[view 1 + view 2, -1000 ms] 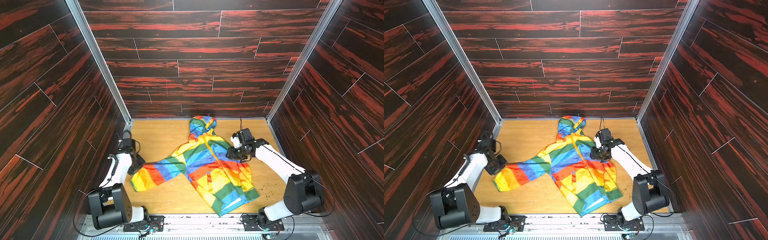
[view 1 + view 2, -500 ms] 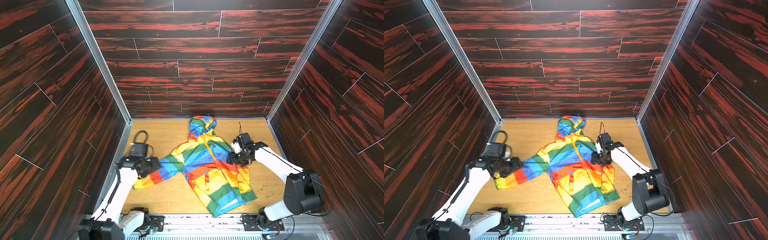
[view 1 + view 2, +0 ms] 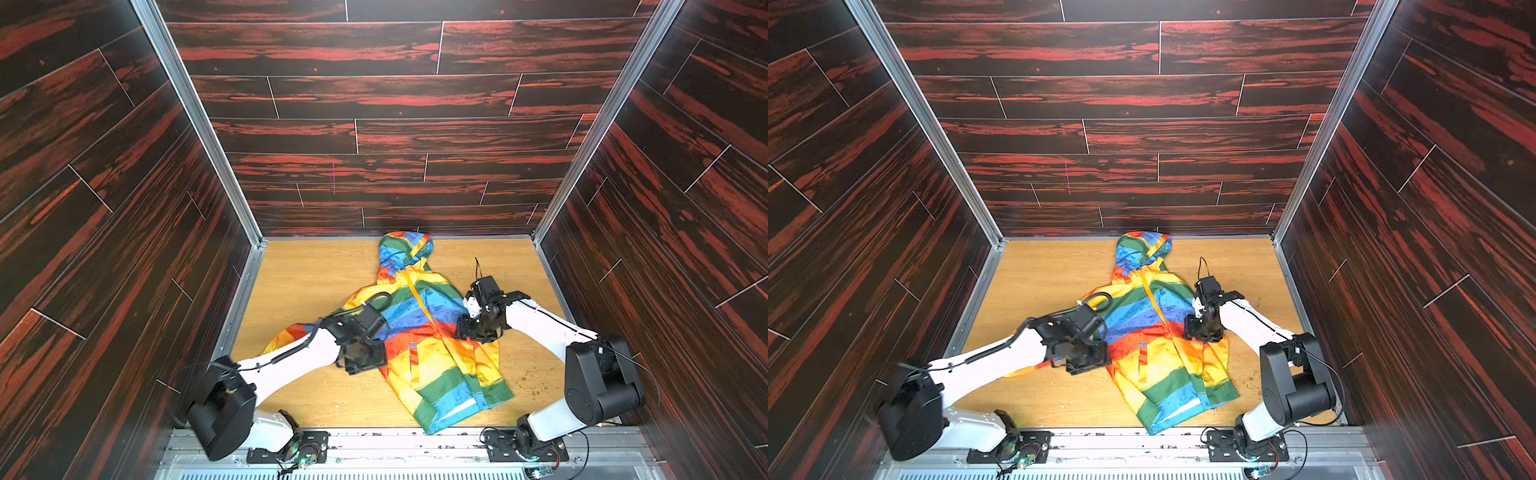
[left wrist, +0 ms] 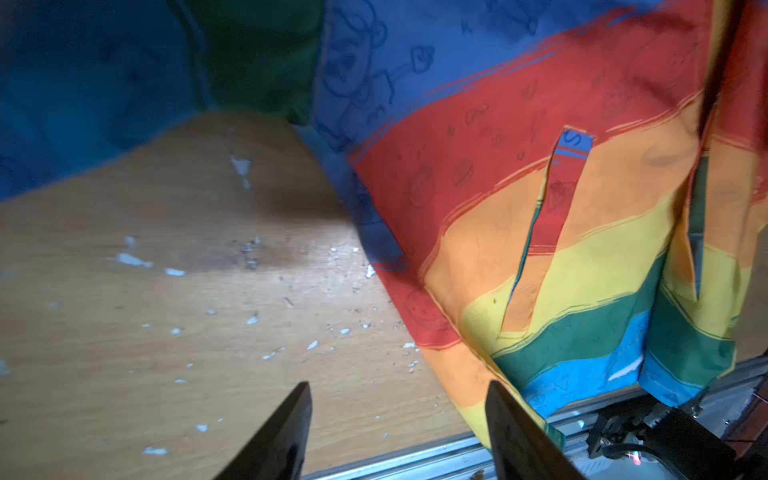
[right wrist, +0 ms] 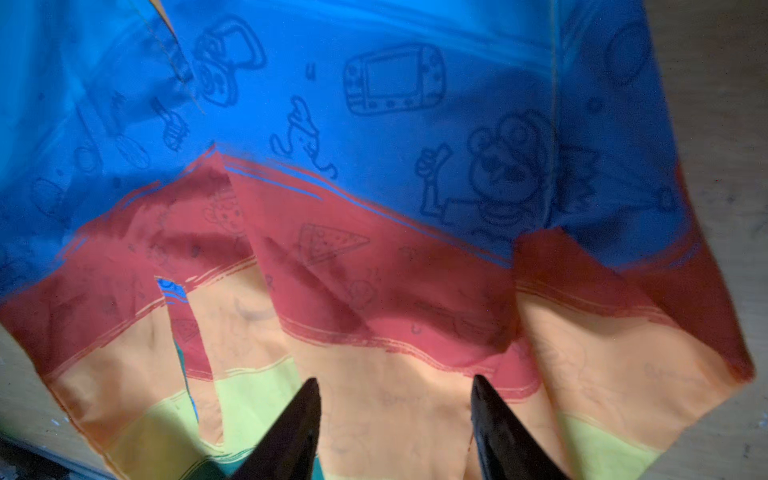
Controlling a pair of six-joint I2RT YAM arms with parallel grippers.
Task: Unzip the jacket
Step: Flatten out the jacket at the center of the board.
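Jacket (image 3: 432, 332) lies face up on the wooden table (image 3: 316, 274), hood toward the back wall, and the yellow-orange zipper (image 3: 419, 301) looks closed down the chest. We see the left gripper (image 4: 397, 384) with its fingers spread over bare wood right at the jacket's edge (nothing between them). The right gripper (image 5: 395, 379) hangs over the orange stripe, fingers spread too. We can't tell if they touch the fabric.

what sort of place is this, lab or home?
Likely a lab robot test cell: wood-pattern walls boxed by aluminium posts, left arm and right arm bolted to a front rail, one jacket on the wooden table.
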